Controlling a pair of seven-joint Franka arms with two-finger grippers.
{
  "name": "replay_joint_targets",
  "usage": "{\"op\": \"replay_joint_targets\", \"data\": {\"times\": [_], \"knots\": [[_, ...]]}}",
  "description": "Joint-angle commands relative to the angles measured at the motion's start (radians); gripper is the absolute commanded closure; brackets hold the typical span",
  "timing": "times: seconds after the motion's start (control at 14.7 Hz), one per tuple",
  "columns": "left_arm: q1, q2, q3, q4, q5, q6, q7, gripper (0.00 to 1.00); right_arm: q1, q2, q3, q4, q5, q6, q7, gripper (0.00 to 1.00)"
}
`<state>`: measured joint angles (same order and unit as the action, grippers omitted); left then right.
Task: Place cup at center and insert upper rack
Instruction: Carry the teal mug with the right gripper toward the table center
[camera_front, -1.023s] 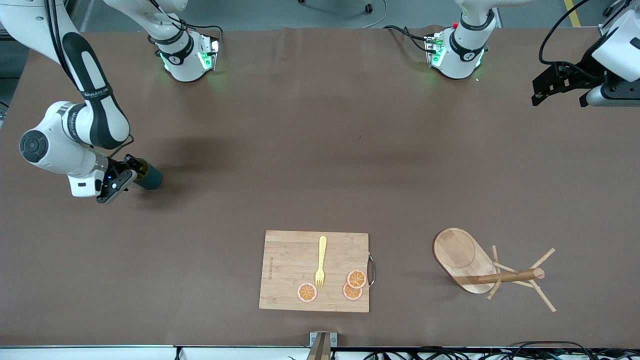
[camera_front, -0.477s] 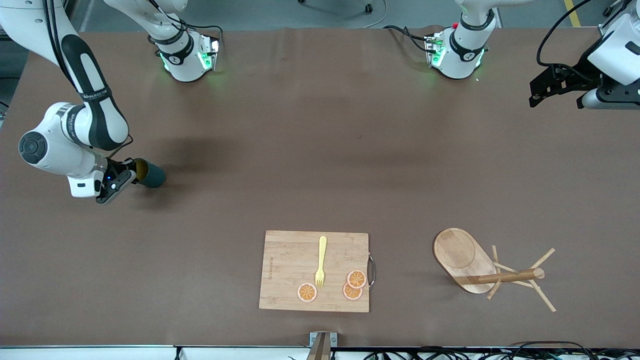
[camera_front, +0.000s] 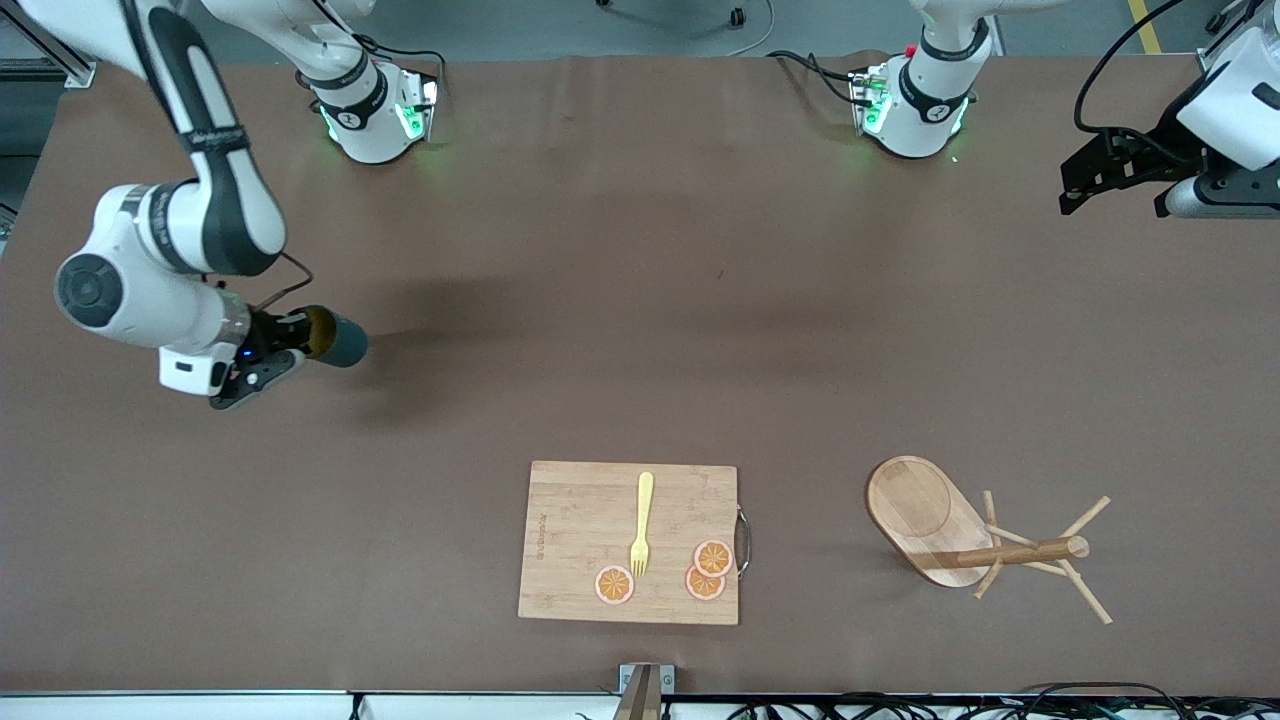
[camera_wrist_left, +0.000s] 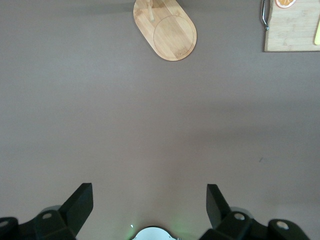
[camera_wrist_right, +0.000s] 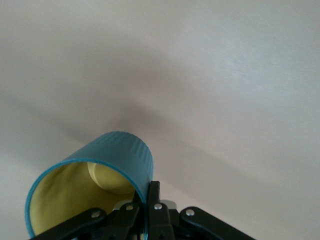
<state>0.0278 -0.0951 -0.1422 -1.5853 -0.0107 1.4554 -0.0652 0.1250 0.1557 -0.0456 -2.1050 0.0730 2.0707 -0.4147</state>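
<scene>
Jaws pinched shut on the cup's rim on my right; jaws spread wide and empty on my left.

Front view: my right gripper (camera_front: 300, 345) holds the cup (camera_front: 338, 341) on its side in the air, over the table (camera_front: 640, 300) near the edge at the right arm's end. My left gripper (camera_front: 1115, 175) waits over the corner by the left arm's base. The rack (camera_front: 985, 540) stands upright near the front edge, beside a cutting board (camera_front: 585, 530) carrying a fork (camera_front: 641, 522) and orange slices (camera_front: 613, 584). Left wrist view: my fingers (camera_wrist_left: 80, 205) stand wide over bare table, the rack's base (camera_wrist_left: 167, 32) well apart. Right wrist view: my fingers (camera_wrist_right: 150, 200) clamp the cup's (camera_wrist_right: 100, 185) wall, its yellow inside showing.
</scene>
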Motion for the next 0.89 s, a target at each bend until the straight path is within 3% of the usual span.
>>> {"op": "replay_joint_targets", "data": {"times": [0.0, 0.2, 0.34, 0.82], "knots": [[0.007, 0.009, -0.005, 0.03, 0.003, -0.024, -0.001, 0.0, 0.164, -0.03, -0.005, 0.003, 0.068, -0.014, 0.312, 1.0], [0.006, 0.011, -0.005, 0.03, 0.006, -0.018, -0.004, 0.0, 0.388, -0.009, -0.005, 0.089, 0.071, 0.0, 0.763, 1.0], [0.004, 0.011, -0.005, 0.03, 0.009, -0.02, -0.001, 0.0, 0.502, 0.069, -0.007, 0.178, 0.073, 0.008, 0.952, 1.0], [-0.006, 0.04, -0.045, 0.03, 0.003, -0.003, -0.022, 0.0, 0.732, 0.367, -0.008, 0.407, 0.094, 0.167, 1.215, 1.0]]}}
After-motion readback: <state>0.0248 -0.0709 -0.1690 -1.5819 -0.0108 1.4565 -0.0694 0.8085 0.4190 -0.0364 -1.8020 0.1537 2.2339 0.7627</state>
